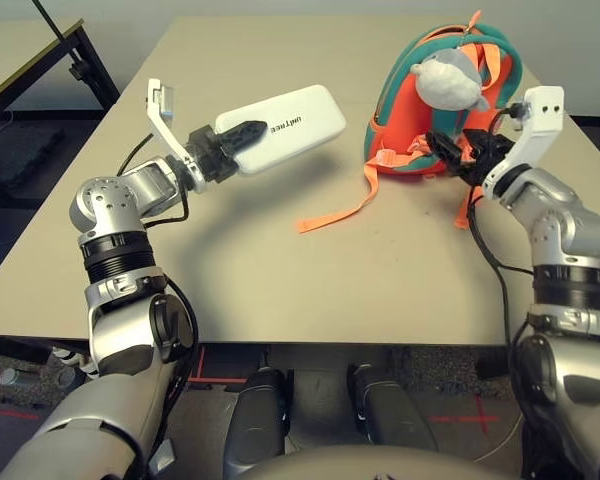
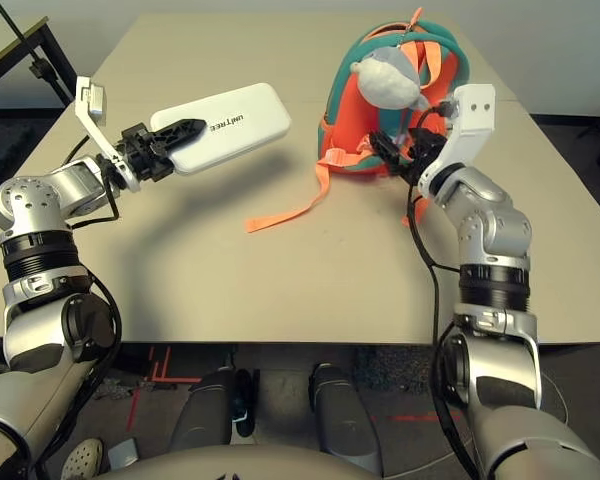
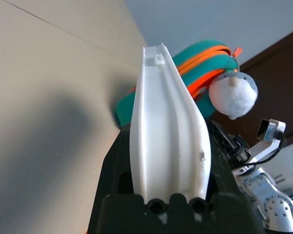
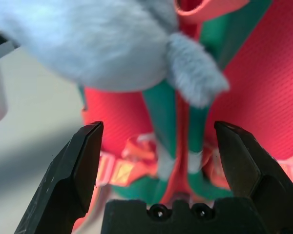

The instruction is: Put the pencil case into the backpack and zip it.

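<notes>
Backpack [image 1: 395, 110] upright, far right of worktop [image 1: 280, 270]; contents cannot be told. Pencil case [image 1: 298, 128] grasped by left end effector [image 1: 242, 140]; right end effector [image 4: 158, 146] released.

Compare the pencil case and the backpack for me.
The pencil case is white and flat, while the backpack is orange and teal and bulkier. The case is held above the table; the backpack stands on it. The case has lettering, the backpack a dangling plush toy.

plush toy [image 1: 448, 80] overhanging backpack front [image 1: 405, 115], open tabletop nearer [image 1: 330, 280]
</notes>
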Robot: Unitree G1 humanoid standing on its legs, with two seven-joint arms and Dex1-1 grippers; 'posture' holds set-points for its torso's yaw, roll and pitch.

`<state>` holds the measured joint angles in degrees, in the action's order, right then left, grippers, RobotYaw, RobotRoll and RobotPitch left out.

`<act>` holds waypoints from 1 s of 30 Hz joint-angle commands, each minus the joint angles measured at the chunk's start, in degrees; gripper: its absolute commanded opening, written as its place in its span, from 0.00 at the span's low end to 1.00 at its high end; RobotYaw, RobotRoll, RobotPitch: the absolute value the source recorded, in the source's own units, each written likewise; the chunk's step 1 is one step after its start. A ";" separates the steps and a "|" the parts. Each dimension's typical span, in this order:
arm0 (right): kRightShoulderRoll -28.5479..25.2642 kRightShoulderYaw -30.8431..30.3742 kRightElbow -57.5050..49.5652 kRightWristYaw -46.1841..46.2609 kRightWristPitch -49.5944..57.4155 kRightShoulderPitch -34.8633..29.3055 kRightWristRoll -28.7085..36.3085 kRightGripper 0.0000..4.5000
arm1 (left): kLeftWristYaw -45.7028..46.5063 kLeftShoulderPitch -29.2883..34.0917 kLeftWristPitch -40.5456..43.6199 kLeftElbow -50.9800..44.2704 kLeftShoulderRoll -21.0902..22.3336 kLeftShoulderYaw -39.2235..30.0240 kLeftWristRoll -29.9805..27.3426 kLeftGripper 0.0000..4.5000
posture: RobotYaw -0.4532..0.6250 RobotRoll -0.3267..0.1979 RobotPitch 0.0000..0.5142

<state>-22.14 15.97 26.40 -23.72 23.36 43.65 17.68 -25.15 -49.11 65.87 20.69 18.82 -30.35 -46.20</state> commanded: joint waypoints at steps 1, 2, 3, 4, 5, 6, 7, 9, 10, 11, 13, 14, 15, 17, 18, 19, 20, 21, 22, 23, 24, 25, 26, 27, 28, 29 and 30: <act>-0.05 -1.10 7.87 0.41 -5.17 3.24 -2.18 1.00 | 1.01 -0.72 -0.94 -2.92 -0.32 -0.55 -2.04 0.26 | 0.31 0.62 0.21; 0.01 -1.40 10.16 0.27 -6.51 4.25 -2.71 1.00 | 1.27 -0.56 -0.92 -3.20 -0.36 -0.58 -2.20 0.26 | 0.31 0.62 0.21; 0.10 -1.58 12.41 0.24 -7.80 5.25 -3.14 1.00 | 1.54 -0.39 -0.96 -3.49 -0.43 -0.55 -2.29 0.26 | 0.31 0.62 0.21; 0.21 -1.74 14.49 0.24 -9.01 6.17 -3.50 1.00 | 1.79 -0.21 -1.02 -3.77 -0.48 -0.51 -2.39 0.26 | 0.31 0.62 0.21; 0.30 -1.94 16.45 0.20 -10.20 7.03 -3.82 1.00 | 2.02 -0.04 -1.07 -4.02 -0.53 -0.48 -2.53 0.26 | 0.32 0.62 0.21; 0.49 -2.17 18.55 0.24 -11.49 7.96 -4.20 1.00 | 2.27 0.07 -1.17 -4.20 -0.59 -0.48 -2.63 0.26 | 0.32 0.62 0.20; 0.68 -2.36 20.36 0.25 -12.63 8.73 -4.56 1.00 | 2.51 0.15 -1.33 -4.35 -0.64 -0.51 -2.71 0.26 | 0.32 0.62 0.20; 0.92 -2.81 23.28 0.02 -14.76 9.87 -5.27 1.00 | 2.93 0.22 -1.55 -4.50 -0.69 -0.57 -2.89 0.26 | 0.33 0.62 0.20; 1.01 -2.90 24.39 -0.07 -15.71 10.24 -5.55 1.00 | 3.09 0.26 -1.68 -4.55 -0.70 -0.57 -2.96 0.26 | 0.33 0.62 0.20; 1.08 -2.90 25.20 -0.08 -16.49 10.51 -5.72 0.96 | 3.21 0.29 -1.76 -4.60 -0.70 -0.55 -3.01 0.26 | 0.33 0.62 0.20; 1.13 -2.88 26.24 -0.35 -17.61 10.84 -5.95 0.87 | 3.36 0.37 -1.87 -4.68 -0.68 -0.47 -3.12 0.26 | 0.33 0.62 0.20; 1.15 -2.89 26.55 -0.50 -18.01 10.91 -6.01 0.79 | 3.42 0.40 -1.91 -4.68 -0.66 -0.45 -3.19 0.26 | 0.33 0.62 0.20; 1.17 -2.84 26.74 -0.59 -18.31 10.93 -6.04 0.71 | 3.49 0.43 -1.96 -4.67 -0.65 -0.41 -3.26 0.26 | 0.33 0.62 0.20; 1.15 -2.83 26.83 -0.72 -18.76 10.78 -6.15 0.53 | 3.56 0.47 -1.97 -4.60 -0.66 -0.36 -3.48 0.26 | 0.33 0.62 0.20; 1.12 -2.82 26.75 -0.79 -18.90 10.63 -6.19 0.45 | 3.58 0.46 -1.98 -4.52 -0.72 -0.36 -3.56 0.26 | 0.33 0.62 0.20; 1.09 -2.81 26.67 -0.86 -19.00 10.49 -6.22 0.35 | 3.56 0.46 -2.03 -4.43 -0.77 -0.31 -3.59 0.26 | 0.33 0.62 0.20; 1.06 -2.81 26.57 -0.93 -19.08 10.36 -6.25 0.28 | 3.46 0.46 -2.16 -4.29 -0.83 -0.17 -3.53 0.26 | 0.33 0.62 0.20; 1.02 -2.82 26.49 -0.99 -19.17 10.28 -6.30 0.21 | 3.40 0.44 -2.30 -4.15 -0.88 -0.07 -3.47 0.26 | 0.33 0.62 0.20; 0.99 -2.86 26.36 -1.05 -19.25 10.19 -6.37 0.15 | 3.35 0.39 -2.44 -3.98 -0.93 0.00 -3.41 0.26 | 0.33 0.62 0.20; 0.99 -2.87 26.09 -1.11 -19.25 10.09 -6.39 0.12 | 3.27 0.30 -2.62 -3.76 -0.97 0.10 -3.32 0.26 | 0.33 0.62 0.20; 0.97 -2.94 25.69 -1.24 -19.35 9.96 -6.45 0.12 | 3.21 0.15 -2.88 -3.46 -1.07 0.21 -3.19 0.26 | 0.31 0.62 0.20; 0.95 -3.04 25.30 -1.38 -19.43 9.85 -6.53 0.12 | 3.16 0.02 -3.11 -3.21 -1.13 0.31 -3.10 0.26 | 0.31 0.62 0.20; 0.95 -3.19 24.60 -1.64 -19.46 9.68 -6.56 0.12 | 3.08 -0.11 -3.36 -2.94 -1.16 0.41 -2.99 0.26 | 0.31 0.62 0.19; 1.00 -3.29 23.62 -1.99 -19.33 9.43 -6.42 0.12 | 3.03 -0.18 -3.60 -2.75 -1.19 0.49 -2.93 0.26 | 0.31 0.62 0.19; 1.07 -3.44 22.10 -2.50 -18.86 9.07 -6.09 0.12 | 2.97 -0.27 -3.94 -2.52 -1.19 0.54 -2.84 0.26 | 0.31 0.62 0.19; 1.12 -3.68 20.29 -3.12 -18.24 8.62 -5.78 0.12 | 2.94 -0.39 -4.34 -2.26 -1.18 0.58 -2.74 0.26 | 0.31 0.62 0.19; 1.14 -4.06 17.75 -3.77 -17.27 7.88 -5.46 0.12 | 2.92 -0.51 -4.73 -1.97 -1.12 0.61 -2.63 0.26 | 0.31 0.62 0.19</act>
<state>-21.31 12.41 48.35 -26.11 5.22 52.30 11.39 -21.56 -48.74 62.78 18.84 17.66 -30.05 -48.21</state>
